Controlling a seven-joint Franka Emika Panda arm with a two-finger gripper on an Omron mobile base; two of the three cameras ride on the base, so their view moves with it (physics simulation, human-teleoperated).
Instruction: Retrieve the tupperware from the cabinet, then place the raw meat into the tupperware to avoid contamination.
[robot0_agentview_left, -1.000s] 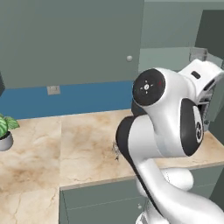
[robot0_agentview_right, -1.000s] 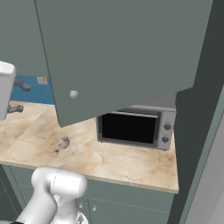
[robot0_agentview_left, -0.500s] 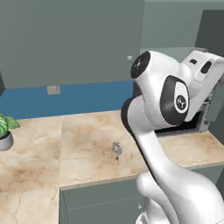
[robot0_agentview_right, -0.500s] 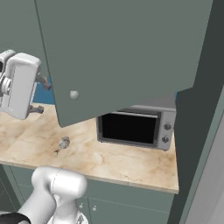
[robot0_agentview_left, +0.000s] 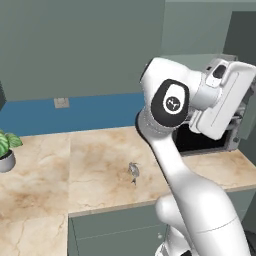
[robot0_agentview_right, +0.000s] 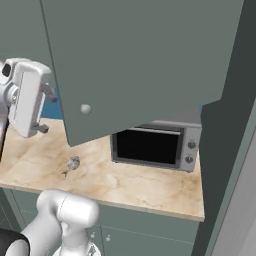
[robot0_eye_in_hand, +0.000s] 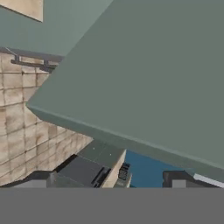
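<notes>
The cabinet (robot0_agentview_right: 140, 60) hangs above the counter, its big grey-green door swung out with a round pale knob (robot0_agentview_right: 85, 108) at its lower left corner. The left base view shows the inside past that door, and the top of the tupperware is in view behind my hand. My gripper (robot0_agentview_right: 45, 110) is held up left of the door at knob height, open, with nothing between its fingers. In the hand view the gripper (robot0_eye_in_hand: 107, 178) points at the door (robot0_eye_in_hand: 144, 87) from close by. The raw meat (robot0_agentview_left: 134, 170), a small grey-whitish lump, lies on the marble counter; it also shows as the raw meat (robot0_agentview_right: 73, 163) below my hand.
A dark grey microwave (robot0_agentview_right: 152, 146) stands on the counter (robot0_agentview_left: 90, 170) under the open door, partly behind my arm in the left base view. A potted plant (robot0_agentview_left: 5, 147) sits at the far left. A wall socket (robot0_agentview_left: 61, 102) is set in the blue backsplash.
The elbow has lifted and swung back from the camera, uncovering the raw meat. My hand has come further right toward the cabinet door. The jaws stay open.
</notes>
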